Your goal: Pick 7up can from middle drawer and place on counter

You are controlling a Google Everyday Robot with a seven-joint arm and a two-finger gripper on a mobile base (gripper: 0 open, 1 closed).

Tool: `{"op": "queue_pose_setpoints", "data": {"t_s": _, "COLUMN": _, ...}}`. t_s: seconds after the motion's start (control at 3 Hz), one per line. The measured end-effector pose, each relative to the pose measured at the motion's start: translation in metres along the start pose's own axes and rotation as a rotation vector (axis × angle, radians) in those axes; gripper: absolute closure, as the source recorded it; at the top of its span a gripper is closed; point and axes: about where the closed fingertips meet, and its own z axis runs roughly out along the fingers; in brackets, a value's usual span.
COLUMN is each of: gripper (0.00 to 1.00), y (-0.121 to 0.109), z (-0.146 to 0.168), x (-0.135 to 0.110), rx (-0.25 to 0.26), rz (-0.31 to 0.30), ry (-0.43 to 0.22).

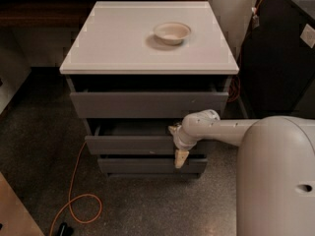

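Observation:
The middle drawer [130,144] of the grey cabinet stands pulled out a little, and a strip of its dark inside shows above its front. The 7up can is hidden. My gripper [177,144] is at the right end of the middle drawer's front, open, with one cream fingertip [173,130] at the front's top edge and the other hanging below its bottom edge. It holds nothing. The white counter [118,43] tops the cabinet and bears a shallow cream bowl [172,32].
The top drawer [147,104] is also slightly out; the bottom drawer [147,165] sits below. An orange cable [74,200] loops on the speckled floor at the left. A black cabinet [280,58] stands to the right. My arm's large white body [275,181] fills the lower right.

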Motion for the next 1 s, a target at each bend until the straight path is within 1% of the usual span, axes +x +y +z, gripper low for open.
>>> {"op": "queue_pose_setpoints", "data": {"t_s": 0.33, "gripper": 0.14, "y": -0.012, "z": 0.018, "x": 0.010, "rx": -0.010, "rz": 0.022, "ry": 0.018}}
{"op": "queue_pose_setpoints", "data": {"t_s": 0.67, "gripper": 0.43, "y": -0.015, "z": 0.031, "x": 0.017, "rx": -0.038, "rz": 0.034, "ry": 0.036}}
{"op": "queue_pose_setpoints", "data": {"t_s": 1.0, "gripper": 0.68, "y": -0.011, "z": 0.036, "x": 0.019, "rx": -0.060, "rz": 0.036, "ry": 0.047}}
